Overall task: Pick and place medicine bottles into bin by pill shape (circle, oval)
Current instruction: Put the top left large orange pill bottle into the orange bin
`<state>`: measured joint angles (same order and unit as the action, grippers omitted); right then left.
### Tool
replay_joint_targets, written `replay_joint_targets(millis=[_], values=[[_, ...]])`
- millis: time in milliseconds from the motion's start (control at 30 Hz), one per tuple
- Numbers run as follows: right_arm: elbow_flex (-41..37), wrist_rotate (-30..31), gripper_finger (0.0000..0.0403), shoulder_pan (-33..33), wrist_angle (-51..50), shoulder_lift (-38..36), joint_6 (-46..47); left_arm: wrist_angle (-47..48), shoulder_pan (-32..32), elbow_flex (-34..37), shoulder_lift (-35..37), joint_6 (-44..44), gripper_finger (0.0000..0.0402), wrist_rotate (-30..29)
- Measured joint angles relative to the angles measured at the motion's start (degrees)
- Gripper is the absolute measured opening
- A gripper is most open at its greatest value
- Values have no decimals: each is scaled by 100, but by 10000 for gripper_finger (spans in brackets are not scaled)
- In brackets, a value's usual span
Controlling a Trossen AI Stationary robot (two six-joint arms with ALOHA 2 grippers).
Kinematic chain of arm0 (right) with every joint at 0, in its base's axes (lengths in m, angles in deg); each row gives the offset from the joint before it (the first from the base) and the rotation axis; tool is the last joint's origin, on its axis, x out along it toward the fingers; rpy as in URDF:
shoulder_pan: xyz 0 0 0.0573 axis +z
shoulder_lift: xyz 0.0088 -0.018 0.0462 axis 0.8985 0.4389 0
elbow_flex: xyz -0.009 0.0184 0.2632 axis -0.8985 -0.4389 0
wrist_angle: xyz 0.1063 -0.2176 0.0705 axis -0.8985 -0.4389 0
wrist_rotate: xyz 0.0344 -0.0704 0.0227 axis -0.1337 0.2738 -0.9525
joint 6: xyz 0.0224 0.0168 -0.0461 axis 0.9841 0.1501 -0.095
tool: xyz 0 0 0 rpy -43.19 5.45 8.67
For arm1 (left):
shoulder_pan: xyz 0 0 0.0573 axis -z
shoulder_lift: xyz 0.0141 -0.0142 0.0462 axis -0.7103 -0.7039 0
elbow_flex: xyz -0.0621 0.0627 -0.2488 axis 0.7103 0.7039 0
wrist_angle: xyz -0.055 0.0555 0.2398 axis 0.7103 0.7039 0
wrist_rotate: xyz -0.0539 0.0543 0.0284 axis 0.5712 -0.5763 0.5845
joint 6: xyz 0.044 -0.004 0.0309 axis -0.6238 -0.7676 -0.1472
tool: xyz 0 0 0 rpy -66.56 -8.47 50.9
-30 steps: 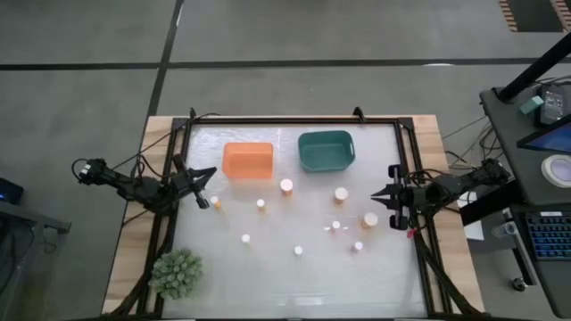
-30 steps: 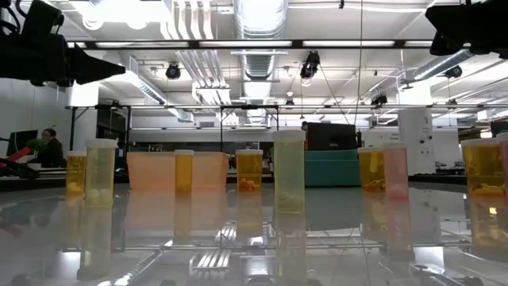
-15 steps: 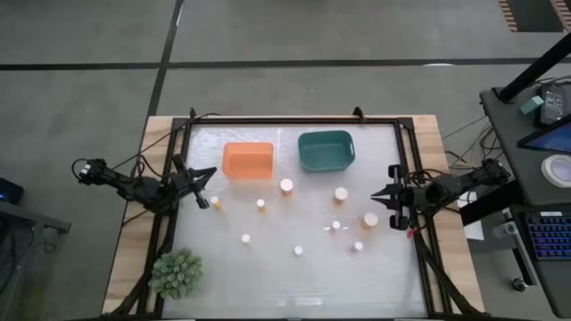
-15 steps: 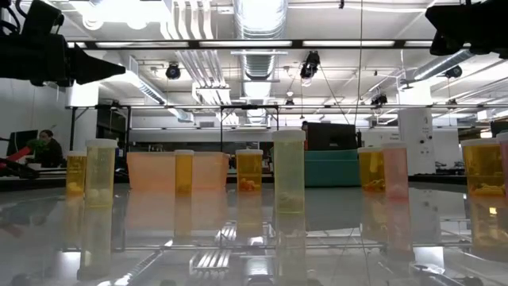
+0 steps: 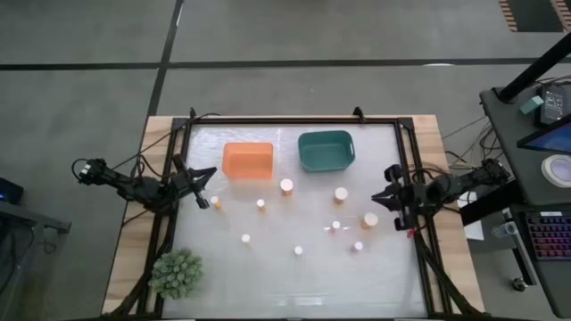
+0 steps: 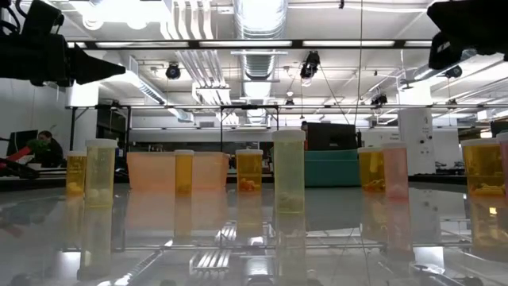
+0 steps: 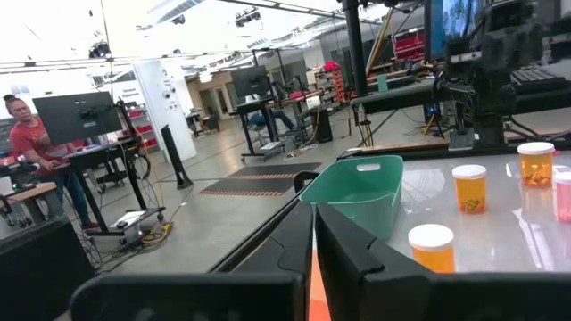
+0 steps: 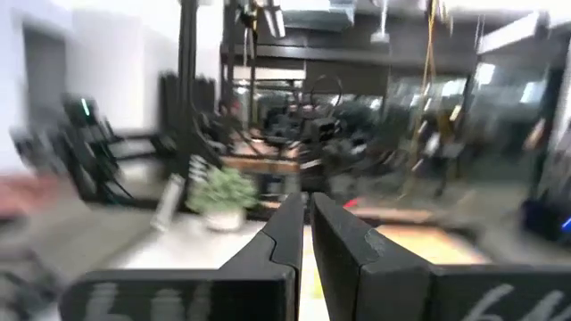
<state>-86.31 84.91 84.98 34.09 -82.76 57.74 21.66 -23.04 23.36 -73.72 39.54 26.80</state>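
Observation:
Several small amber medicine bottles with white caps stand upright on the white table top, among them one near my left gripper, one below the bins and one near my right gripper. The orange bin and the teal bin sit at the far side. My left gripper is shut and empty at the table's left edge, above the table. My right gripper is shut and empty at the right edge, pointing toward the table's middle.
A green potted plant stands at the near left corner. A black frame runs around the table top. The left wrist view shows the teal bin and four bottles, the nearest one beside it. A person sits in the room beyond.
My right gripper has turned slightly in place, still shut. The bottles and bins stand as before.

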Motion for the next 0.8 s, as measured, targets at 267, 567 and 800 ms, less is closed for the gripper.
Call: replay_joint_targets(millis=[267, 567, 800], values=[[2, 48, 18, -2, -37, -1, 550, 2, 0, 0, -2, 1, 0, -1], [2, 48, 18, -2, -38, 1, 622, -458, -2, 0, 0, 1901, 0, 34], [2, 58, 18, -4, -36, 1, 548, -1378, -1, 0, -1, 3307, 0, 39]])
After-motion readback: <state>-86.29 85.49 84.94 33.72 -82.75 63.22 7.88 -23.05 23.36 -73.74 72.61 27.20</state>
